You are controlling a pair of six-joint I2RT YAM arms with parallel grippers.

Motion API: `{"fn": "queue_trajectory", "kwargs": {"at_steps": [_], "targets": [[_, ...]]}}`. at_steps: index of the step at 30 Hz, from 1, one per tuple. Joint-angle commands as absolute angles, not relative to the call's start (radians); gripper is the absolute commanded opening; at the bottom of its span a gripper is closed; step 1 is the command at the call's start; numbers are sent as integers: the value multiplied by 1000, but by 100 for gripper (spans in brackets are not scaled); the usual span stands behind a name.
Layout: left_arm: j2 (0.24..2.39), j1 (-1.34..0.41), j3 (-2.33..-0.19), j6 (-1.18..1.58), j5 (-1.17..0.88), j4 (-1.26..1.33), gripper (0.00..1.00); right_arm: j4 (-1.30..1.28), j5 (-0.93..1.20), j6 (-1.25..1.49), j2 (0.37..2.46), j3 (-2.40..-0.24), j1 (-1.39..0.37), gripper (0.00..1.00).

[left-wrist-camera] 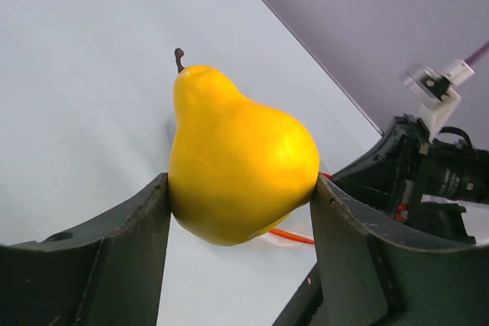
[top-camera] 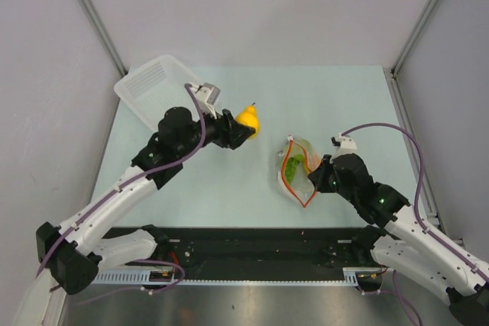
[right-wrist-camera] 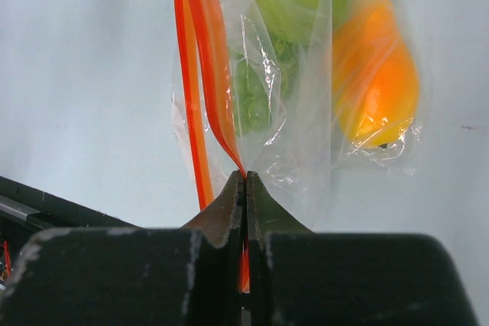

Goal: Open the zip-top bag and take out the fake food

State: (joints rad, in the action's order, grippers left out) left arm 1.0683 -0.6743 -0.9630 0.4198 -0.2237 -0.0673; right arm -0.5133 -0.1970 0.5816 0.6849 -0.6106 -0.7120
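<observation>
yellow pear [left-wrist-camera: 241, 166] between left fingers [left-wrist-camera: 107, 265]; right fingers [right-wrist-camera: 263, 215] pinch bag [right-wrist-camera: 298, 112] (zip edge)

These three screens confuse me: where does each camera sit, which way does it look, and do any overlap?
Top external: fixed above and behind the arms, looking down on the table; both arms show, bases nearest.
Left wrist: on the left arm, looking between the left gripper fingers at the yellow pear they hold.
Right wrist: on the right arm, looking over the right gripper, shut on the zip-top bag edge.
Shared: the top view also shows pear and bag.
</observation>
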Motion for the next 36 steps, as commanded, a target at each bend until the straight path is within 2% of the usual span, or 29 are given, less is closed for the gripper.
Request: {"fn": "queue_trajectory", "kwargs": {"at_steps": [1, 7, 13, 19, 26, 29, 32, 36], "targets": [[1045, -580, -960, 457, -246, -89, 0, -509, -221, 558, 667, -620, -710, 0], [1092, -386, -973, 653, 62, -184, 0, -505, -215, 548, 663, -615, -701, 0], [1204, -174, -985, 667, 191, -106, 0, -497, -196, 538, 653, -620, -699, 0], [1411, -28, -1155, 658, 144, -224, 0, -508, -192, 548, 643, -612, -693, 0], [1654, -9, -1302, 597, 179, -397, 0, -498, -190, 535, 655, -615, -689, 0], [1663, -9, -1279, 597, 179, -379, 7, -499, -189, 541, 653, -612, -687, 0], [1649, -9, -1253, 600, 196, -361, 24, -494, -186, 541, 657, -611, -686, 0], [1632, -9, -1220, 597, 201, -339, 54, -486, -180, 538, 686, -626, -684, 0]]}}
